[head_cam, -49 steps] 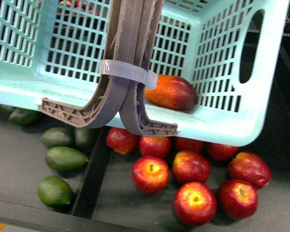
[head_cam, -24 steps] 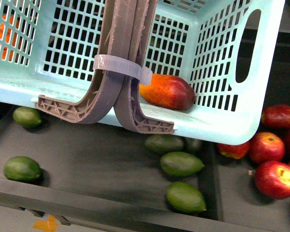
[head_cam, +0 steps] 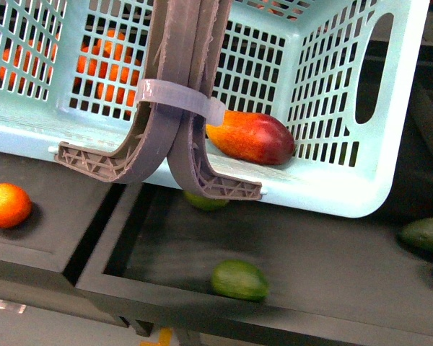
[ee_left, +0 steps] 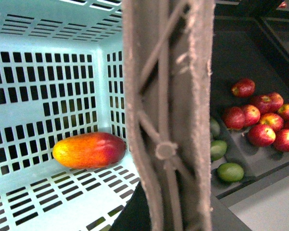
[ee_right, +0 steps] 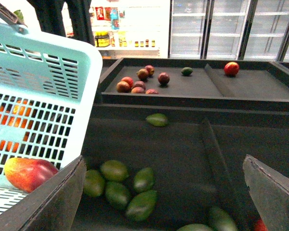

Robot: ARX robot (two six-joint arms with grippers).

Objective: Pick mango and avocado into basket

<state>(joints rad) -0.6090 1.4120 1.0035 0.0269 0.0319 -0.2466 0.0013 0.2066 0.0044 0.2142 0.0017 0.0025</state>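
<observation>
This is the produce section of a grocery shop: ahead of the dark grey right fingers [ee_right: 53, 202] lie wide black display trays with raised dividers [ee_right: 209, 144], and each bay holds loose fruit sorted by kind: dull-green egg-shaped avocados [ee_right: 120, 185], round red apples [ee_left: 262, 134] and round orange citrus fruits [head_cam: 6, 205]. Well beyond the fingers, behind the farthest tray, stand a row of tall glass-door refrigerator cabinets [ee_right: 221, 29] and a lit shelf of small bottles and jars [ee_right: 111, 38]. A light turquoise slotted plastic shopping basket [ee_right: 48, 62] hangs over the trays, just beside one finger.
</observation>
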